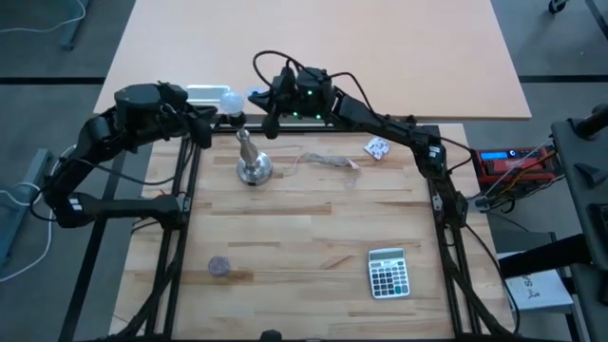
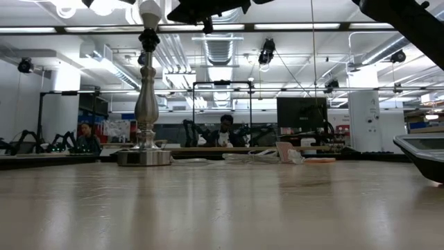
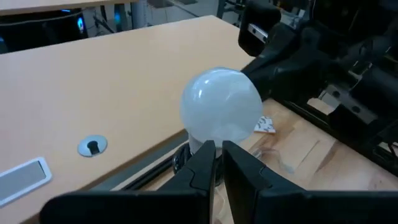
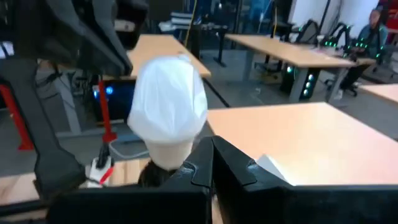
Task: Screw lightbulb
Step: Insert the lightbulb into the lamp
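Observation:
The white frosted lightbulb [image 1: 231, 103] stands over the top of the silver stand [image 1: 253, 168] at the table's back, left of the middle. In the low view its lower part [image 2: 149, 8] is right above the stand's dark socket [image 2: 148, 39]; I cannot tell whether it is seated. My left gripper [image 3: 217, 158] is shut, with its tips at the bulb's neck [image 3: 202, 146] on the left side. My right gripper [image 4: 210, 160] is shut beside the bulb [image 4: 169, 102] on the right side. The bulb's screw base is hidden. My left gripper's shut fingertips [image 3: 205, 155] stand level at the bulb's neck, coming from the table's left; they hide the spot, so I cannot tell whether they touch it. My right gripper's shut fingertips [image 4: 202, 158] stand level beside the bulb's neck [image 4: 166, 152], coming from the table's right; I cannot tell whether they touch it.
A patterned paper scrap [image 1: 377, 147] and a thin cable [image 1: 328, 160] lie right of the stand. A calculator [image 1: 388, 273] lies near the front right and a small grey disc [image 1: 219, 267] near the front left. The middle of the wooden table [image 1: 313, 218] is bare.

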Controlling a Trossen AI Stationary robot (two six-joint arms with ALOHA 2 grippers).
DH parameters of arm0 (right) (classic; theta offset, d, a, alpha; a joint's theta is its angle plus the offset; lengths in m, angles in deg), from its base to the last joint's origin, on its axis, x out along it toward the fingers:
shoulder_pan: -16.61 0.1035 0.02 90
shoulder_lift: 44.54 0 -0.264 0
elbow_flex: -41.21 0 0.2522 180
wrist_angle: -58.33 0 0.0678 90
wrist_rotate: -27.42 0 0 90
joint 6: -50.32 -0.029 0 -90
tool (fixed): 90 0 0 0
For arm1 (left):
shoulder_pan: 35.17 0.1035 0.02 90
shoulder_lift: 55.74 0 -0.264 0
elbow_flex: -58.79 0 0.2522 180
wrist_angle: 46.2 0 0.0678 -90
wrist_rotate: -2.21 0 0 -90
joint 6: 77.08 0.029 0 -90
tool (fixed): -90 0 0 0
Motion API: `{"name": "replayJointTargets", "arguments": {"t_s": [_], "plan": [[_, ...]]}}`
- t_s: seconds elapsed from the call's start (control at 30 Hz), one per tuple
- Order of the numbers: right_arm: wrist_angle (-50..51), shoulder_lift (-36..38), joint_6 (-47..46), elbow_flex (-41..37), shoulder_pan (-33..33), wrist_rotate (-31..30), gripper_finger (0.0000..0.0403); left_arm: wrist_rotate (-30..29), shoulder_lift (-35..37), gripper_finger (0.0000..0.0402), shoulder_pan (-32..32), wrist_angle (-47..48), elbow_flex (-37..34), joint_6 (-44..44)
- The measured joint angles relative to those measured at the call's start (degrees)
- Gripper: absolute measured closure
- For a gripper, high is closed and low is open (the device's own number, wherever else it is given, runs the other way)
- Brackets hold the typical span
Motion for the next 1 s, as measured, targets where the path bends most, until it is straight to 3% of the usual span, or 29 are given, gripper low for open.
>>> {"name": "replayJointTargets", "arguments": {"t_s": [0.67, 0.87, 1.0], "plan": [[0.41, -0.29, 1.99, 0.00, 2.44, 6.95, 0.0403, -1.85, -5.91, 0.0381, 0.00, -0.11, -0.13, 1.14], [3.51, 0.34, 3.51, 0.00, 2.12, -0.84, 0.0403, -1.83, -3.74, 0.0381, 0.00, -0.07, -0.17, -0.43], [3.66, 0.52, 2.00, 0.00, 0.61, -2.48, 0.0403, -1.85, -2.15, 0.0381, 0.00, -0.38, 0.23, -0.66]]}}
